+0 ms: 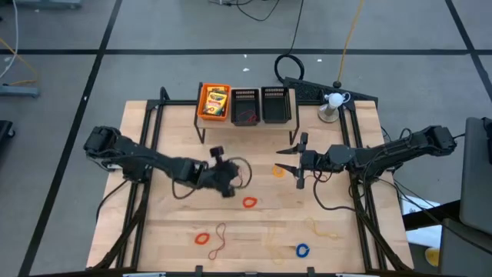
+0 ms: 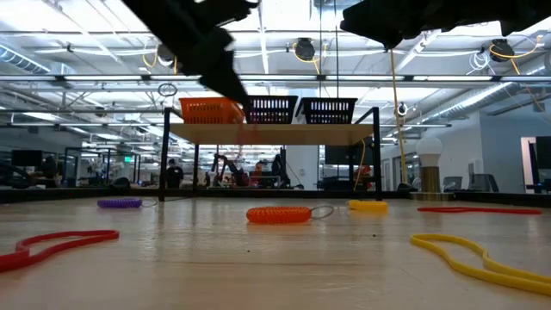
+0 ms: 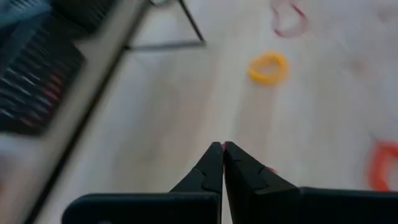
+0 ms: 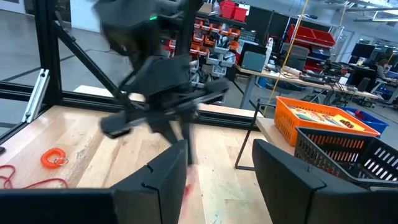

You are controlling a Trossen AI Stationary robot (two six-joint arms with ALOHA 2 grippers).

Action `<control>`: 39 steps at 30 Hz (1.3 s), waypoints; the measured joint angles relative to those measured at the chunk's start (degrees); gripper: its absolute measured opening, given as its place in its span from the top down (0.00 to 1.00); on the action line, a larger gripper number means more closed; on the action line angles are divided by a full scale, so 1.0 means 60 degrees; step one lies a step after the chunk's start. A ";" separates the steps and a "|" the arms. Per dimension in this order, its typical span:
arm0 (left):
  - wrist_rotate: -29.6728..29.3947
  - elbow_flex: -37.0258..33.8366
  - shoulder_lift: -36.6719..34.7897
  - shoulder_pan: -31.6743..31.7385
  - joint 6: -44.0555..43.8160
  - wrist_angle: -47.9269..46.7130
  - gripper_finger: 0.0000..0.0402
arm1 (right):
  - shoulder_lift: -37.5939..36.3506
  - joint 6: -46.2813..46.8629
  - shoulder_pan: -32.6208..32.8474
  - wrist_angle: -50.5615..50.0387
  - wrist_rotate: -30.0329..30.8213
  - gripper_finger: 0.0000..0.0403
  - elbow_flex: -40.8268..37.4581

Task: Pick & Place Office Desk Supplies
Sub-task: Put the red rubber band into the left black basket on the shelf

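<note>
My left gripper (image 1: pixel 224 175) hovers over the table's middle, shut, with a thin red band between its fingertips (image 3: pixel 222 147). My right gripper (image 1: pixel 286 159) hangs level right of centre, open and empty, pointing toward the left arm. A yellow ring (image 1: pixel 278 171) lies flat under it. An orange ring (image 1: pixel 250 202), a red band (image 1: pixel 201 238), a blue ring (image 1: pixel 302 250) and thin tan bands (image 1: pixel 217 245) lie nearer the front edge. A purple ring (image 2: pixel 119 203) shows in the low view. Yellow-and-green card boxes (image 1: pixel 215 101) lie in the orange bin (image 1: pixel 201 104).
The orange bin and two black mesh bins (image 1: pixel 244 106), (image 1: pixel 276 104) stand on a raised shelf (image 2: pixel 271 132) at the far edge. A white bulb-shaped object (image 1: pixel 332 102) stands at the far right. A thin yellow band (image 1: pixel 323 228) lies near the front right.
</note>
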 joint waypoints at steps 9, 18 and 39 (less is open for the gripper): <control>-0.0060 0.0004 0.0000 0.1267 0.2472 0.3235 1.00 | 0.0000 -0.0004 0.0000 -0.0037 0.0000 0.58 0.0000; -0.0067 0.0007 -0.0648 0.1746 0.3671 0.4513 1.00 | 0.0000 -0.0030 0.0000 -0.0062 -0.0003 0.58 0.0000; 0.0070 0.0015 -0.2517 0.2948 0.5176 0.5068 1.00 | 0.0000 -0.0034 0.0000 -0.0029 0.0000 0.58 0.0004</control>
